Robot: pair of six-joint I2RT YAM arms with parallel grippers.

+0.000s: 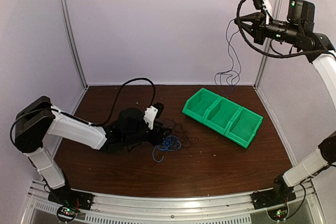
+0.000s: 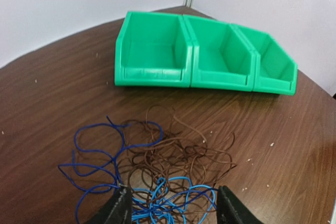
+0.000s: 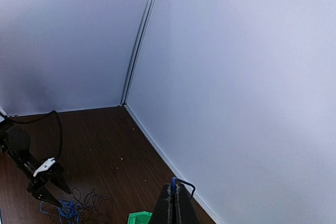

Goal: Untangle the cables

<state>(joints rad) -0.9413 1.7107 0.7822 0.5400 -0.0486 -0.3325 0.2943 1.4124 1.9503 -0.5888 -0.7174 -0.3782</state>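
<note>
A tangle of cables (image 1: 172, 139) lies on the brown table: dark blue loops (image 2: 94, 150) at the left, brown strands (image 2: 178, 156) in the middle, a light blue bundle (image 2: 168, 200) nearest. My left gripper (image 2: 176, 208) is open and low, one finger on each side of the light blue bundle; it also shows in the top view (image 1: 164, 134). My right gripper (image 1: 239, 22) is raised high at the back right, shut on a thin dark blue cable (image 3: 184, 183) that hangs down (image 1: 229, 51) toward the table's back edge.
A green three-compartment bin (image 1: 223, 115) stands right of the pile, its openings facing the left wrist camera (image 2: 205, 56). White walls and metal corner posts (image 1: 71, 30) enclose the table. The left arm's black hose (image 1: 123, 90) arcs above the table.
</note>
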